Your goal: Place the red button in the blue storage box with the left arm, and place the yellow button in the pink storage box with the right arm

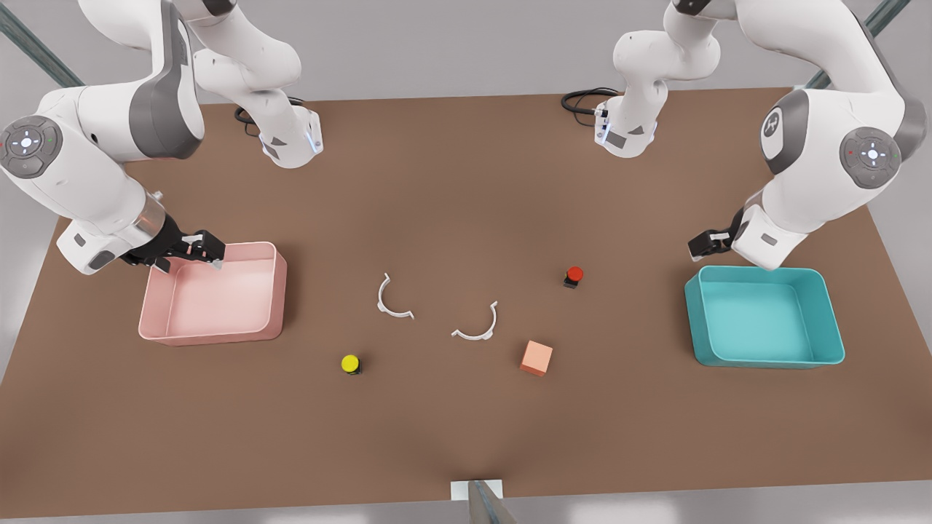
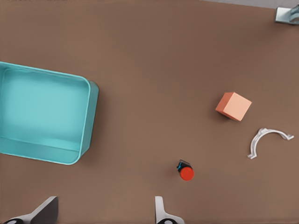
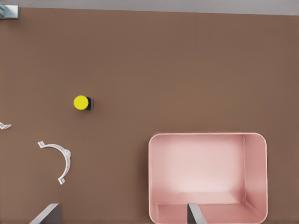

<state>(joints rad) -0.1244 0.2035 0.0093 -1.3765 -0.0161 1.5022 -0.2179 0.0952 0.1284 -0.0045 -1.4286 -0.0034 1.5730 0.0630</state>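
The red button (image 1: pixel 574 276) (image 2: pixel 186 172) stands on the brown table, right of centre in the front view. The yellow button (image 1: pixel 350 363) (image 3: pixel 82 102) stands left of centre, nearer the front edge. My left gripper (image 1: pixel 703 246) (image 2: pixel 103 212) hovers open over the table at the far corner of the empty blue storage box (image 1: pixel 764 362) (image 2: pixel 88 116). My right gripper (image 1: pixel 204 251) (image 3: pixel 121 214) hovers open over the far edge of the empty pink storage box (image 1: pixel 218 333) (image 3: pixel 256 172). Neither gripper holds anything.
An orange-pink cube (image 1: pixel 536 357) (image 2: pixel 233 106) sits in front of the red button. Two thin white curved pieces (image 1: pixel 393 298) (image 1: pixel 477 326) lie mid-table between the buttons. Both arm bases and their cables stand at the table's far edge.
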